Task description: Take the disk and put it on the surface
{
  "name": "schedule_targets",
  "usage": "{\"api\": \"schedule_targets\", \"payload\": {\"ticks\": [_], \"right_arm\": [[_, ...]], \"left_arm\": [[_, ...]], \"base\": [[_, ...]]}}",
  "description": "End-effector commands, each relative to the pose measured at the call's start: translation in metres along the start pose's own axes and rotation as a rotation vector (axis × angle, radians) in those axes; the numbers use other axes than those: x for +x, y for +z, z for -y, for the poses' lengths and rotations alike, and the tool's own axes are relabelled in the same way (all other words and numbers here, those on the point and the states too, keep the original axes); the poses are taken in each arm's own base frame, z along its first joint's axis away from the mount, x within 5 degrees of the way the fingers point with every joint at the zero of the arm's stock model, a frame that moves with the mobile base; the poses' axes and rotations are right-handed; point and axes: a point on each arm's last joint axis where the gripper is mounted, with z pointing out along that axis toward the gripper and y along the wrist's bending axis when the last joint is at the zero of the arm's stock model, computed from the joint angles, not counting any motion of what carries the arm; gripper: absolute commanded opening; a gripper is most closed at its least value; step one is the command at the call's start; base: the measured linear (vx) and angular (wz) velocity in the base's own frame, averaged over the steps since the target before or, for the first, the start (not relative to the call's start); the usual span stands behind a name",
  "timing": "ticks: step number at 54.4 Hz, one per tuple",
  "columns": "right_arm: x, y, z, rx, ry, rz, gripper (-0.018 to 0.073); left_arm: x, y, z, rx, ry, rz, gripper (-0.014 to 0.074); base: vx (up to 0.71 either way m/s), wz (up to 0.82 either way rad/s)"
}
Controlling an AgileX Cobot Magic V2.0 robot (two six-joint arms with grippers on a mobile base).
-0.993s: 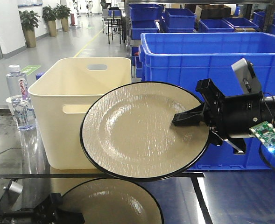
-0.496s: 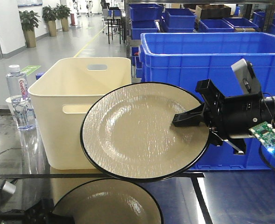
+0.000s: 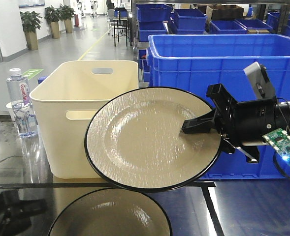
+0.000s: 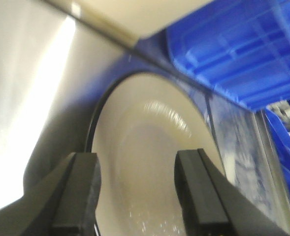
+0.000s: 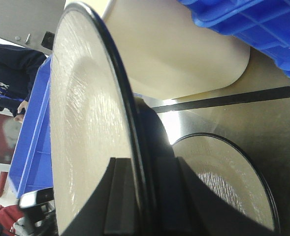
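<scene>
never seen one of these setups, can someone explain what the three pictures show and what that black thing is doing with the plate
This is a two-armed robot. The front picture looks out across its work area. The black thing is the right gripper, a two-fingered clamp shut on the rim of a black-edged plate, holding it up on edge above the glossy dark tabletop. A second plate lies flat on that table, below. Behind stand a cream bin, a blue crate and a water bottle. The other two pictures come from cameras on the wrists: the right shows its fingers pinching the plate edge, the left shows the left gripper open over the flat plate.
</scene>
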Motion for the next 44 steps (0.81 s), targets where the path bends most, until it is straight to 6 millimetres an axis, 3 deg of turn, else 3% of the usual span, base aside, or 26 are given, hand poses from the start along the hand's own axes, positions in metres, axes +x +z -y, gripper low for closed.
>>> {"api": "schedule_targets", "payload": {"ticks": [1, 17, 30, 44], "right_arm": [[-0.006, -0.017, -0.029, -0.114, 0.011, 0.09, -0.0005], [0.002, -0.008, -0.035, -0.107, -0.029, 0.068, -0.0005], [0.026, 0.042, -0.04, -0.067, -0.104, -0.022, -0.0005], [0.048, 0.094, -0.022, -0.032, -0.075, -0.176, 0.0]], "left_arm": [[-0.009, -0.022, 0.021, 0.047, 0.045, 0.111, 0.0463], [-0.011, -0.065, 0.043, 0.035, 0.155, 0.365, 0.0463], [-0.007, -0.086, 0.054, 0.015, 0.331, 0.473, 0.0463], [-0.007, -0.086, 0.054, 0.015, 0.331, 0.473, 0.0463]], "base": [[0.0, 0.0], [0.0, 0.0], [0.0, 0.0], [0.0, 0.0]]}}
